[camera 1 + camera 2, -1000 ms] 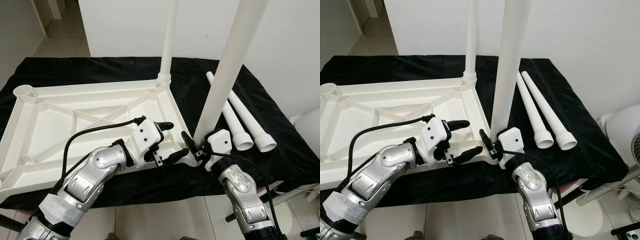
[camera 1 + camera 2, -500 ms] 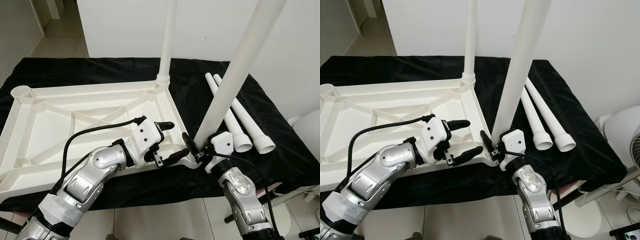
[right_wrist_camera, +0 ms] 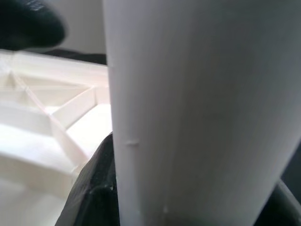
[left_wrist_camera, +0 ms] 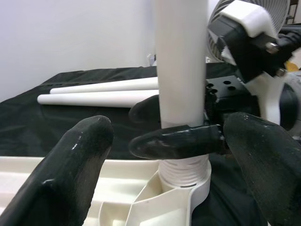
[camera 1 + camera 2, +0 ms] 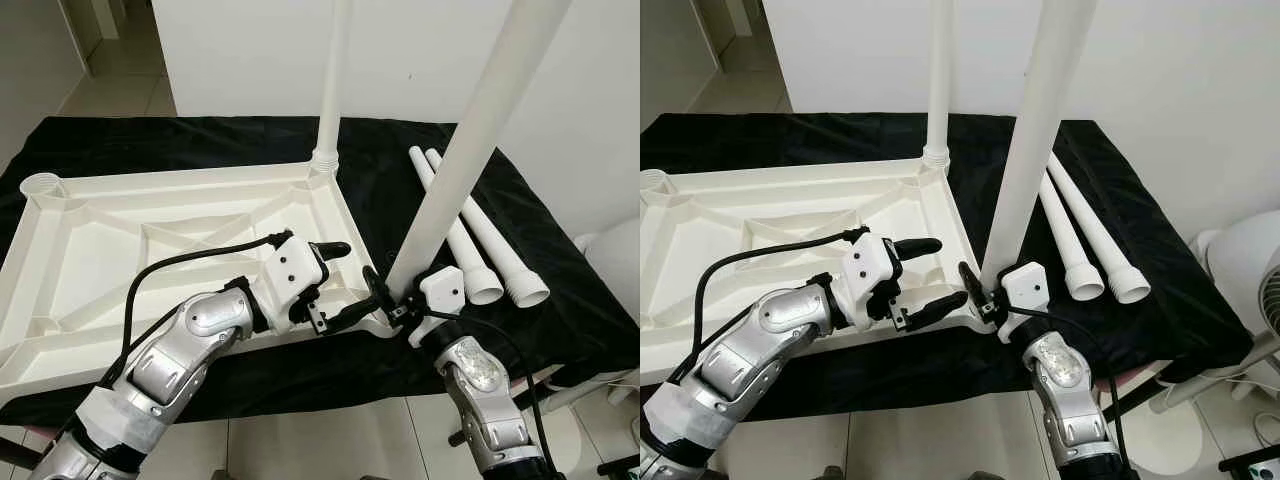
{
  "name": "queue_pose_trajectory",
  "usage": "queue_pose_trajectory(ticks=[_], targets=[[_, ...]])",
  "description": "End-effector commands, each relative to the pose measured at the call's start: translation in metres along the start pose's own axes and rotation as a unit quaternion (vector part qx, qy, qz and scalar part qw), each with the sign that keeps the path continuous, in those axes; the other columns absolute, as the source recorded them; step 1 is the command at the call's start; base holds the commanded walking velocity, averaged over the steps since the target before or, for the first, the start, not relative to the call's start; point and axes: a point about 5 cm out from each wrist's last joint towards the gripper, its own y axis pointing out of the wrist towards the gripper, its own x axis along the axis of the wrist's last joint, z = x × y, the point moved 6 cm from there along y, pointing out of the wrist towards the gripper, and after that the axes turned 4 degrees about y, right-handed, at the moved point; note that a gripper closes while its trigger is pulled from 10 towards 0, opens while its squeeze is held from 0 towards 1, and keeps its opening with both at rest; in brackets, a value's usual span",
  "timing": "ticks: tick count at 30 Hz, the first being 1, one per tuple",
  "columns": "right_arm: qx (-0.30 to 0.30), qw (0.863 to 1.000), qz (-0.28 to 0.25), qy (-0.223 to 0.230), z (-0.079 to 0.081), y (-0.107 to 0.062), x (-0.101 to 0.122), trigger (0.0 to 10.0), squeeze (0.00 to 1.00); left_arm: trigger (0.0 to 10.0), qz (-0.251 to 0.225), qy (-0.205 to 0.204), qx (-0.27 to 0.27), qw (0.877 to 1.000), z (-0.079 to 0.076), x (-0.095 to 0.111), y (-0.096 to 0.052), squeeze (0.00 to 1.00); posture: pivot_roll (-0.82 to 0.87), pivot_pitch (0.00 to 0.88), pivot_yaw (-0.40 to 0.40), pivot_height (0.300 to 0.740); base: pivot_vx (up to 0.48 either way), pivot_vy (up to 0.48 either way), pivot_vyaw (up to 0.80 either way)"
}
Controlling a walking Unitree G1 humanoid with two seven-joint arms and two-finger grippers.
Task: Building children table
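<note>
- Your right arm comes up from the lower right, its right claw [image 5: 385, 297] at the near right corner of the tabletop [image 5: 120, 250].
- Your left arm reaches in from the lower left, forearm slanting up to the right, with the left claw [image 5: 337, 283] over the tabletop's near right rim, just beside the right one.
- The tabletop is white plastic, lying upside down on the black-draped surface [image 5: 560, 300], its ribbed underside facing up.
- One white leg [image 5: 330, 80] stands upright in the far right corner socket.
- A second leg [image 5: 470, 150] rises from the near right corner socket, leaning slightly to the right.
- Two spare legs [image 5: 480, 255] lie side by side on the cloth, well to the right of the tabletop.
- Your right claw is closed around the base of the near leg, fingers [image 4: 176, 141] pressed on it just above the socket.
- Your left claw is spread wide and grips nothing; its fingers [image 5: 330, 249] point toward the near leg.
</note>
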Motion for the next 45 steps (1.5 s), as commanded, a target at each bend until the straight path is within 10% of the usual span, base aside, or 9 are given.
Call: queue_pose_trajectory(ticks=[1,19,24,41,45], targets=[[-0.025,0.993,0.101,0.055,-0.005,-0.013,-0.049,10.0,0.00,10.0,-0.010,0.007,-0.082,0.997,-0.018,0.007,0.000,0.00,0.05,0.022,-0.029,0.740,0.000,0.000,0.00],[-0.060,0.985,0.107,0.124,-0.018,0.002,-0.044,10.0,0.00,10.0,-0.012,0.005,-0.079,0.997,-0.018,0.009,0.001,0.00,0.05,0.022,-0.039,0.740,0.000,0.000,0.00],[-0.033,0.995,0.088,0.034,-0.012,-0.002,-0.041,10.0,0.00,10.0,-0.013,0.007,-0.077,0.997,-0.017,0.010,0.000,0.00,0.06,0.019,-0.039,0.740,0.000,0.000,0.00],[-0.025,0.997,0.071,0.008,0.004,-0.017,-0.043,10.0,0.00,10.0,-0.014,0.007,-0.080,0.997,-0.016,0.011,0.000,0.00,0.05,0.022,-0.023,0.740,0.000,0.000,0.00],[0.061,0.992,0.097,-0.059,0.016,-0.009,-0.035,10.0,0.00,10.0,-0.016,0.009,-0.083,0.996,-0.016,0.012,0.002,0.00,0.05,0.019,-0.017,0.740,0.000,0.000,0.00]])
